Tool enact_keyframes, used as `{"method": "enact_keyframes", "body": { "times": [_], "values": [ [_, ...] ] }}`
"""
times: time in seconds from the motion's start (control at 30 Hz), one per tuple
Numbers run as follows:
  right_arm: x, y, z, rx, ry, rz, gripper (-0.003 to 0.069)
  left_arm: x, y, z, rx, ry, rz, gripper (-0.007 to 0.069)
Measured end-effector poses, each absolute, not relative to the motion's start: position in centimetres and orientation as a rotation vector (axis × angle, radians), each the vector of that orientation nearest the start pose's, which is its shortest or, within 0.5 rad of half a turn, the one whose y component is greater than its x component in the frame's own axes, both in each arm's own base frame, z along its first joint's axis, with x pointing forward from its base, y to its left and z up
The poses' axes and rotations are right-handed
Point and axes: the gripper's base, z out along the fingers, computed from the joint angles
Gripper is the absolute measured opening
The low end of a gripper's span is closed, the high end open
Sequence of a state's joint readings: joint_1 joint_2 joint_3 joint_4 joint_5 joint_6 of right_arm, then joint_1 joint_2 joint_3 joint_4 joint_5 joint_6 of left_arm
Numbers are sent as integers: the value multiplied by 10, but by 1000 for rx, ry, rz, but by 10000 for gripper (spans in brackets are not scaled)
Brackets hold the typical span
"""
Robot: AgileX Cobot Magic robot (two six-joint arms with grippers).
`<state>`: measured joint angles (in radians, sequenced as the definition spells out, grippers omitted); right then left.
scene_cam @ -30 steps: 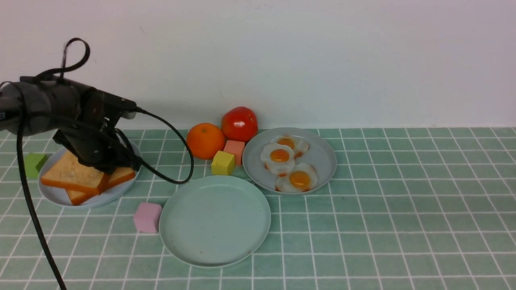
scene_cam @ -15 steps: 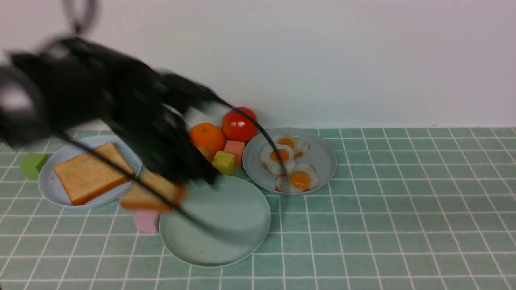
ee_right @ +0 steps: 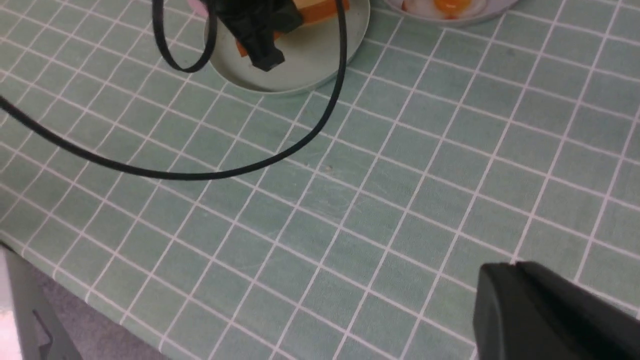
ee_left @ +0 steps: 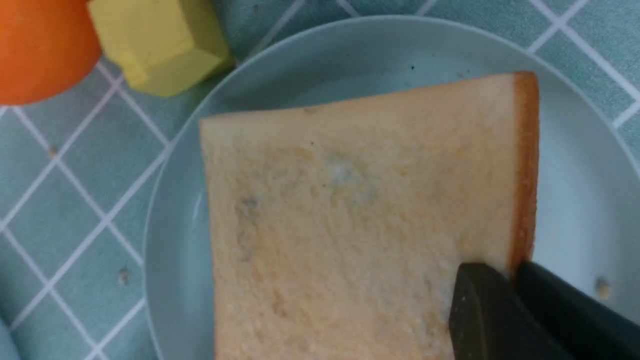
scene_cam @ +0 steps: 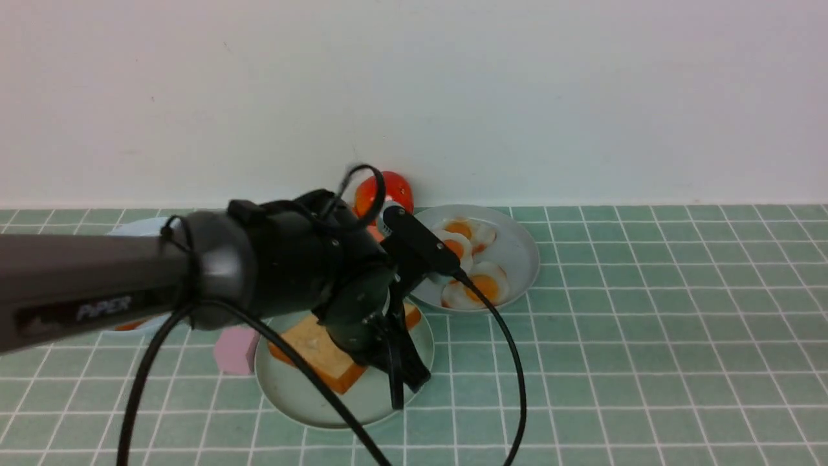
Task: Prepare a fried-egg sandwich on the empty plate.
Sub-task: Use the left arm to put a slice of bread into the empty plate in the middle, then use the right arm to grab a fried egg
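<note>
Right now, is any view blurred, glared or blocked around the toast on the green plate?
Front view: sharp, evenly lit, no glare, but the left arm hides much of the toast and plate. Left wrist view: very close, toast slightly soft but readable, left gripper dark at its corner. Right wrist view: tiles crisp, plate only partly in frame.

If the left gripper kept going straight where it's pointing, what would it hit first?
Pointing down, the left gripper would probably meet the mint-green plate first, beside the toast slice it pinches.
</note>
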<state>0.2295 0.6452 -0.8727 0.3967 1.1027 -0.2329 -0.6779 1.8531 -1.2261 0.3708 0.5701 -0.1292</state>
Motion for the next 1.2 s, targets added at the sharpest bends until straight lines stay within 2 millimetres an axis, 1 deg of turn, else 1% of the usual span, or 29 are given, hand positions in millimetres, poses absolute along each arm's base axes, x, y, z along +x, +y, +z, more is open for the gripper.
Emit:
{"method": "enact_keyframes", "body": {
  "times": [0.07,0.13,0.17,0.2,0.23,0.3,0.33,0.37,0.4,0.43,0.5,0.53,0.6,0.63,0.67,0.7,0.73,0.77,0.8,0.83,0.87,0.9,0.93,0.97,1.0,1.07,1.13,1.17,1.2],
  "values": [
    [82,51,364,-485,2272,506,56,311,-227,194,1037,2403,89,99],
    [82,51,364,-463,2278,515,80,310,-227,194,1037,2406,91,165],
    [82,51,364,-461,2278,516,84,310,-227,194,1037,2406,91,172],
    [83,52,364,-435,2284,526,127,310,-227,194,1037,2410,95,242],
    [84,52,364,-431,2284,527,132,310,-227,194,1037,2410,95,248],
    [90,53,363,-389,2292,540,221,308,-225,199,1025,2417,92,341],
    [92,53,363,-383,2294,541,236,308,-225,199,1025,2417,92,341],
    [99,55,361,-361,2304,552,288,305,-223,208,1001,2429,82,377],
    [104,56,360,-347,2311,560,321,302,-221,216,980,2431,69,391],
    [106,57,360,-343,2309,563,333,301,-220,220,970,2430,60,395],
    [122,61,356,-312,2326,586,385,290,-215,249,895,2412,-15,401],
    [131,63,353,-295,2335,595,398,284,-211,266,857,2391,-55,391],
    [154,70,345,-265,2350,627,411,263,-200,309,746,2330,-181,312],
    [164,72,342,-257,2353,636,412,255,-194,323,719,2299,-215,272],
    [168,73,339,-254,2356,634,412,253,-193,327,714,2291,-222,260],
    [178,76,335,-241,2362,649,413,241,-184,343,688,2249,-255,202],
    [195,81,328,-226,2375,663,412,223,-170,361,660,2191,-290,114],
    [208,84,323,-216,2387,677,412,209,-159,371,643,2154,-312,52],
    [213,86,321,-212,2392,683,412,204,-155,374,637,2141,-320,31],
    [229,91,313,-208,2417,705,409,187,-142,378,621,2105,-342,-12],
    [247,97,306,-209,2432,727,403,167,-127,384,597,2048,-380,-13],
    [259,101,302,-211,2440,744,399,150,-114,384,580,2009,-410,-13],
    [262,101,301,-216,2442,741,398,150,-115,381,580,2015,-411,-13],
    [282,108,294,-222,2451,772,393,132,-101,378,556,1966,-452,-13],
    [289,111,291,-216,2452,790,391,120,-93,378,530,1923,-486,-13],
    [317,119,277,-215,2471,822,387,98,-76,367,473,1858,-550,-13],
    [341,126,265,-196,2488,845,386,86,-67,354,436,1825,-584,-13],
    [343,127,264,-193,2489,848,386,84,-65,354,429,1810,-590,-13],
    [358,130,256,-189,2497,853,386,79,-61,347,420,1793,-596,-13]
  ]
}}
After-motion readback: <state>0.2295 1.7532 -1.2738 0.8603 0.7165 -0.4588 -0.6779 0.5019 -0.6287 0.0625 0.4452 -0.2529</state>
